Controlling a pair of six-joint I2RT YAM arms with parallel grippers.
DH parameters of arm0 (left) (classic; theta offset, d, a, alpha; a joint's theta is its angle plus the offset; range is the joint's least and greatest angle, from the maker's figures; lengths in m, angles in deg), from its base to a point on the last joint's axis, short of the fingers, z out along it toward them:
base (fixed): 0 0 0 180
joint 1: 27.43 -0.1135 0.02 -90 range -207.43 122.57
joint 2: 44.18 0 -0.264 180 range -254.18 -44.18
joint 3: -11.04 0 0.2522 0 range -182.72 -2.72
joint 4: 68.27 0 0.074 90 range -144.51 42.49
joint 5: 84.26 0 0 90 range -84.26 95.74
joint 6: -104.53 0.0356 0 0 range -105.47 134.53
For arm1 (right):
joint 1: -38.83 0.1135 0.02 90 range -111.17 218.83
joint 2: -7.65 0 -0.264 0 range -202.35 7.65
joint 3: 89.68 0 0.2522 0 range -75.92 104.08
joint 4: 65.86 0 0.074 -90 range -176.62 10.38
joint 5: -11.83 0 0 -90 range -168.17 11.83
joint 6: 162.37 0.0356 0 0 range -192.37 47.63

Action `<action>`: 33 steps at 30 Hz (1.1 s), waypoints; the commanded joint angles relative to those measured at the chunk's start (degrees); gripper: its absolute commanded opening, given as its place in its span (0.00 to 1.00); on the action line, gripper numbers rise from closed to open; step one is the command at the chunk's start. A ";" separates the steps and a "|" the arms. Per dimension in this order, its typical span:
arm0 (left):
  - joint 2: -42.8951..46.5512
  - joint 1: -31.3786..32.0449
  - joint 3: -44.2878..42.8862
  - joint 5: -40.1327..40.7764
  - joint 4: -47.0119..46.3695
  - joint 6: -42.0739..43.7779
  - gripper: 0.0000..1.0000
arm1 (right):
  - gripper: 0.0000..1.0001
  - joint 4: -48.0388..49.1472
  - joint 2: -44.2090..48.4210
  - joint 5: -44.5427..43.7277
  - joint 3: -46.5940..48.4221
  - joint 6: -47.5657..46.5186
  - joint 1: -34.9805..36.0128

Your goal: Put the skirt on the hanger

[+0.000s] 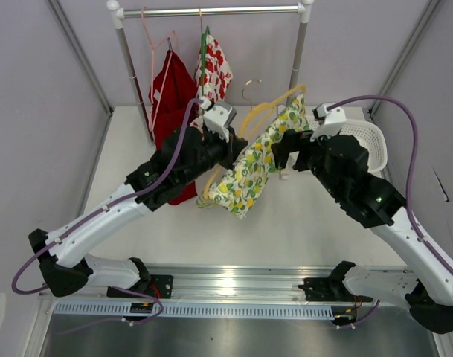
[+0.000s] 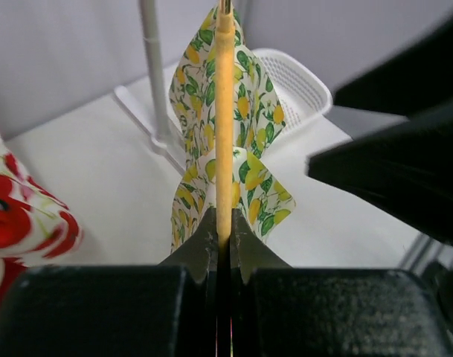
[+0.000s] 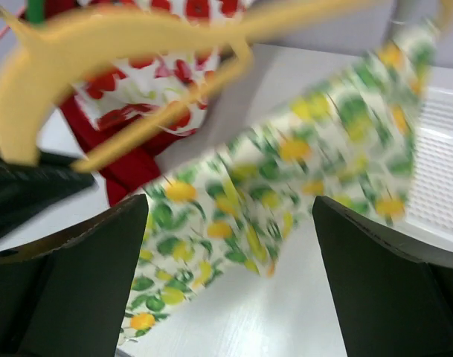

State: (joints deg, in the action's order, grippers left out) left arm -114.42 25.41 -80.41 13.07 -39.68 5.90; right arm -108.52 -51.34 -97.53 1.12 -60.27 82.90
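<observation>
The skirt [image 1: 250, 169], white with lemons and leaves, hangs draped on the tilted yellow-tan hanger [image 1: 269, 111] above the table. My left gripper [image 1: 233, 152] is shut on the hanger's middle part. In the left wrist view its jaws pinch the hanger's rod [image 2: 225, 111], with the skirt [image 2: 257, 111] folded around it beyond. My right gripper [image 1: 280, 158] stands open just right of the skirt. In the right wrist view its wide-spread fingers [image 3: 85, 275] hold nothing, and the skirt [image 3: 286, 171] and hanger [image 3: 137, 33] hang blurred ahead of them.
A clothes rack [image 1: 211, 11] at the back carries a pink hanger [image 1: 153, 44], a green hanger [image 1: 204, 52], a red garment [image 1: 170, 97] and a white garment with red flowers [image 1: 215, 67]. A white basket [image 1: 366, 141] sits at the right, behind my right arm.
</observation>
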 commanded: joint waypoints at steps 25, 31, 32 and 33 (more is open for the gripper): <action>-35.85 -5.10 -63.23 22.11 25.44 -6.14 0.00 | 0.99 -10.21 4.75 -15.63 15.16 1.79 -1.97; -35.75 -8.01 -59.59 20.71 11.81 -3.68 0.00 | 0.99 -9.50 4.31 -14.84 14.55 1.26 -1.98; -36.37 -8.28 -60.38 20.79 10.93 -3.07 0.00 | 0.99 -9.42 4.40 -14.84 14.29 1.26 -2.06; -37.24 -8.54 -61.08 21.05 9.96 -2.81 0.00 | 0.99 -9.24 4.40 -14.66 14.11 1.17 -2.06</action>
State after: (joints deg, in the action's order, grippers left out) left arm -152.69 17.61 -138.66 34.49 -17.16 1.49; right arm -119.19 -47.05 -112.41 14.19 -57.93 81.07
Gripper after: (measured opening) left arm 0.039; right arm 0.993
